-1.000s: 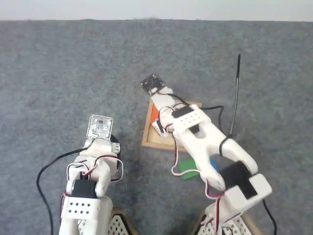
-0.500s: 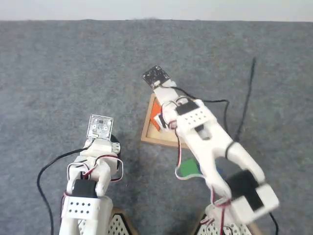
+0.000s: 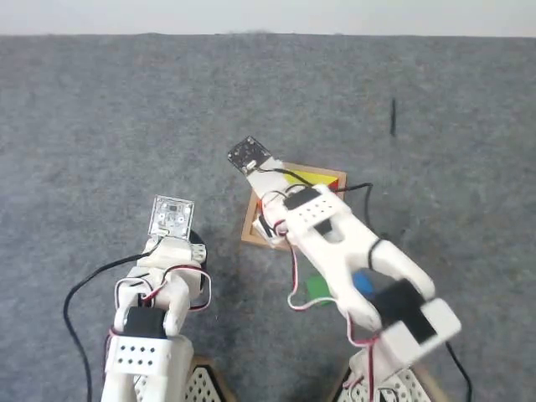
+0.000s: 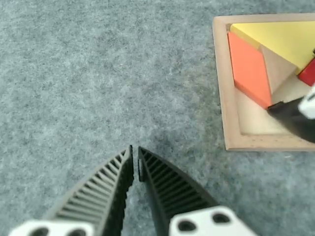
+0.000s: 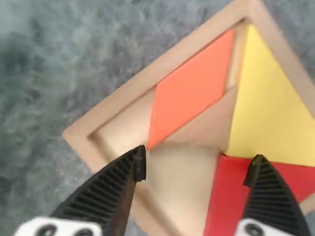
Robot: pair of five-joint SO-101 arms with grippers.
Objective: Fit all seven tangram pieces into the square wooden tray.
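Right wrist view: the right gripper [image 5: 197, 167] is being held over the square wooden tray [image 5: 147, 83], its fingers [image 5: 133, 172] spread wide with nothing gripped between them. One tip is being shown at a corner of the orange piece [image 5: 189, 93], the other over the red piece [image 5: 231, 191], which is lying against the yellow piece [image 5: 266, 113]. In the high view the tray is being seen at the centre of the frame on the grey bench [image 3: 100, 109], with a green piece [image 3: 318, 287] and a blue piece [image 3: 363, 282] lying outside it, toward the lower right. The left gripper [image 4: 135, 150] is being held over the bench, apart from the tray, its fingers all but closed on nothing.
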